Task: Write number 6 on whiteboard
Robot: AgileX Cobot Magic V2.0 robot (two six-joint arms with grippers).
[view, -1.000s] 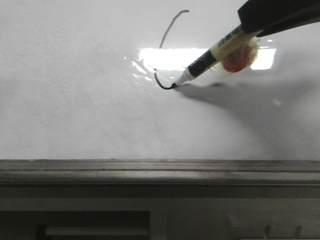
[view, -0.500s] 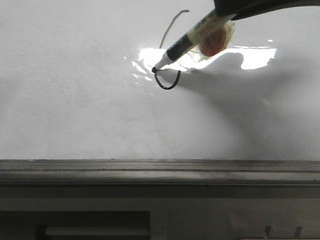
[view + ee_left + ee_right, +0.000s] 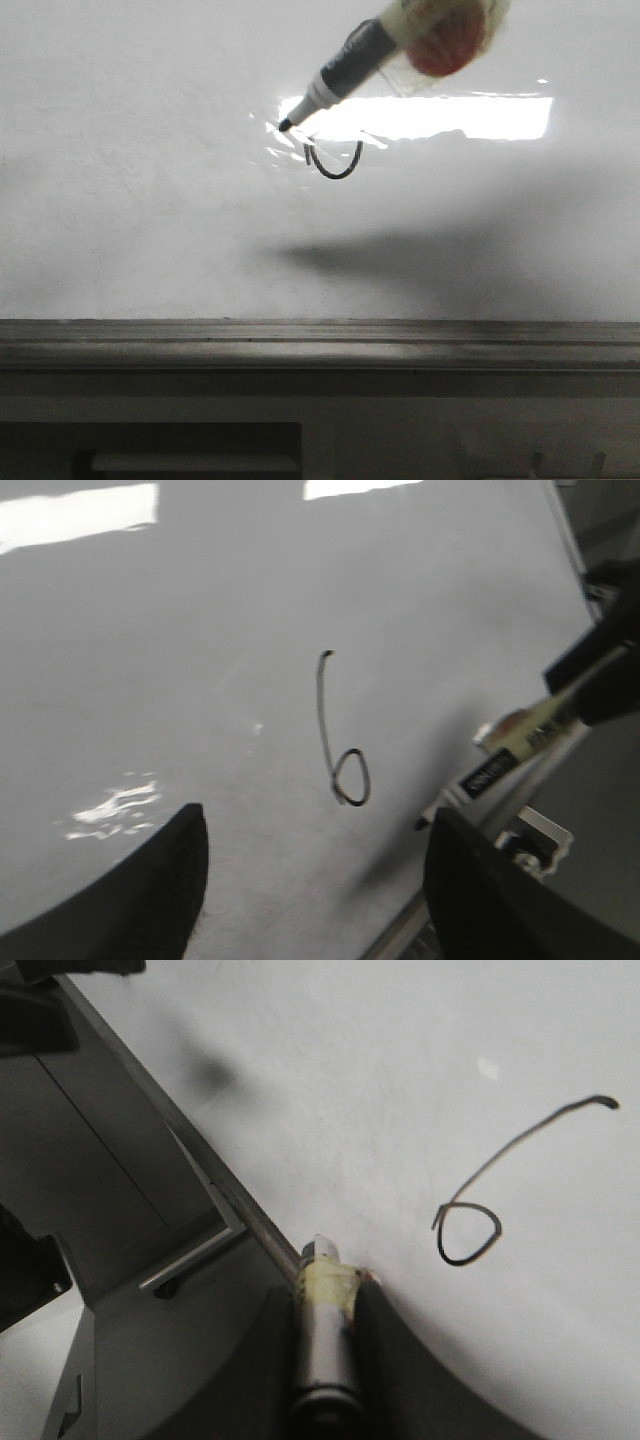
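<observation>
The number 6 (image 3: 341, 742) looks finished on the whiteboard (image 3: 150, 220); right end effector (image 3: 325, 1305) pinches the marker (image 3: 350, 65), seemingly lifted clear.

black number 6 (image 3: 340, 742), glossy whiteboard (image 3: 200, 630)

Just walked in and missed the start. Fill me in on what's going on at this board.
The right hand is shut on a black marker, its tip lifted off the whiteboard. The number 6 appears finished: a long curved stem ending in a small closed loop, clearest from the wrist cameras. The left hand hangs open over the board, holding nothing.
</observation>
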